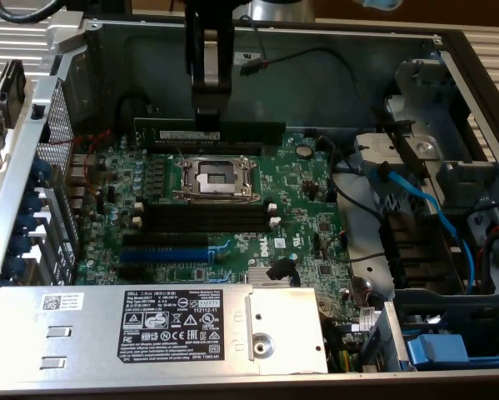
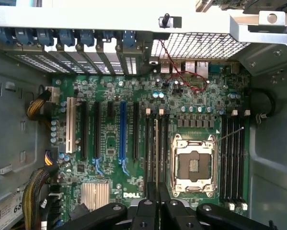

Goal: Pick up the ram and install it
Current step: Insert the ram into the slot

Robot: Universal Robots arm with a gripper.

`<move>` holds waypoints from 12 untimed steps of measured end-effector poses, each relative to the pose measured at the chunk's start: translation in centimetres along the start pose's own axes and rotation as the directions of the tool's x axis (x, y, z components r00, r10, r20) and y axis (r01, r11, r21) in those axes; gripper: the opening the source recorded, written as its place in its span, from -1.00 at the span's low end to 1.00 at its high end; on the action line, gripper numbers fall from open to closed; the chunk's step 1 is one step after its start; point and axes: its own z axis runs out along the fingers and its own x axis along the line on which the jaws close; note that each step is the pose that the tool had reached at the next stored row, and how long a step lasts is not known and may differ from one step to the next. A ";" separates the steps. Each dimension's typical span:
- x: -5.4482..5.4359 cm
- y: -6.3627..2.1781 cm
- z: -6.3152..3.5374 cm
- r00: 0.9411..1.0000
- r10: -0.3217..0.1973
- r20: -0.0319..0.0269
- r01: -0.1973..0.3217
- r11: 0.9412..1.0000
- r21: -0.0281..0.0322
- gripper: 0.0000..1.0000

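The ram (image 1: 241, 131) is a long dark-green stick with a white label. It hangs level and on edge above the motherboard (image 1: 307, 208), well clear of it. My gripper (image 1: 207, 117) comes down from above and is shut on its middle. In the wrist view the ram (image 2: 156, 153) shows as a thin edge running out from my gripper (image 2: 153, 203). That edge lines up over the black memory slots (image 2: 147, 148) beside the empty CPU socket (image 2: 192, 165). In the exterior view these slots (image 1: 203, 218) lie between the socket (image 1: 216, 177) and the blue expansion slot (image 1: 164, 254).
A second bank of black memory slots (image 2: 232, 158) lies on the socket's other side. The power supply (image 1: 149, 325) spans the case's near side. A drive cage with blue cables (image 1: 424, 208) stands at the exterior view's right. The rear panel grille (image 2: 200, 45) closes one end.
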 end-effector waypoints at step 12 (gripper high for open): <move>0.0 -0.38 1.38 1.000 -0.002 0.000 0.002 1.000 -0.010 -0.76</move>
